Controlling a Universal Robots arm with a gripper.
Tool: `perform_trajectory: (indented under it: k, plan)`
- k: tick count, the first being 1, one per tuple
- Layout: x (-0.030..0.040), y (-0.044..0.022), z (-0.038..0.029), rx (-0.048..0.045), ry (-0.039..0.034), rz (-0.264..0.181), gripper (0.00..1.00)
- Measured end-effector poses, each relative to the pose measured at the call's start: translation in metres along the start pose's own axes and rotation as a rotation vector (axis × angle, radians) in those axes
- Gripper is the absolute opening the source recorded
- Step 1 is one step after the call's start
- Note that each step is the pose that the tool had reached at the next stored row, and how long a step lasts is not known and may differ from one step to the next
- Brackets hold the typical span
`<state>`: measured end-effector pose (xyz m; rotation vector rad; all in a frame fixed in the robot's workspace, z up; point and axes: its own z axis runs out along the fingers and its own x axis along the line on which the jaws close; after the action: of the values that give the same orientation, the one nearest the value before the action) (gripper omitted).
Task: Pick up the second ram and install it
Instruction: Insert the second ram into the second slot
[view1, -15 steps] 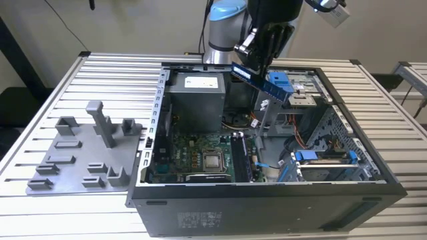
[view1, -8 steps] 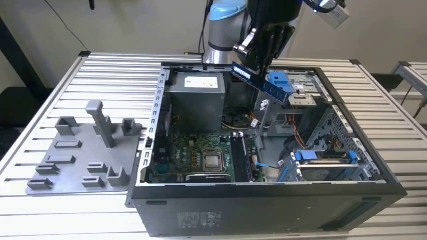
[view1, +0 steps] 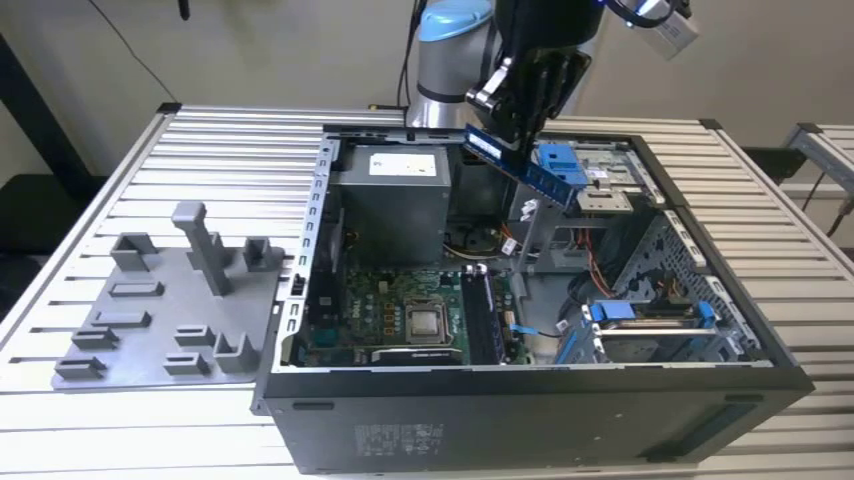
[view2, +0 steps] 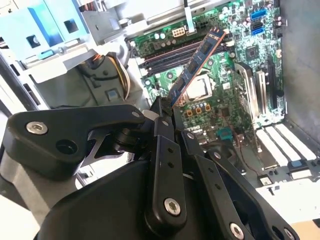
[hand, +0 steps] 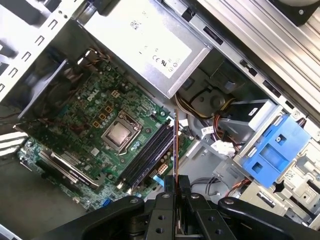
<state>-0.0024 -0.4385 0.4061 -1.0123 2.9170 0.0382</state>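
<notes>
The jaws pinch the second ram near its middle. It hangs tilted above the open computer case.

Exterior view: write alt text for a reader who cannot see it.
The gripper holds the second ram tilted above an open computer case on a slatted table. A grey tray with upright posts lies beside the case, on the exterior view's left.

open computer case on slatted table | green motherboard inside | grey tray just beside case, exterior view's left
</notes>
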Motion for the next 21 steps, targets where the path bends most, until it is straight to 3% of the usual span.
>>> perform_trajectory:
  k: [13, 21]
  plan:
    - [0.0001, 0.0000, 0.0022, 0.0034, 0.0000, 0.053, 0.14]
    - [0.0002, 0.0000, 0.0043, 0.0072, -0.0001, 0.112, 0.14]
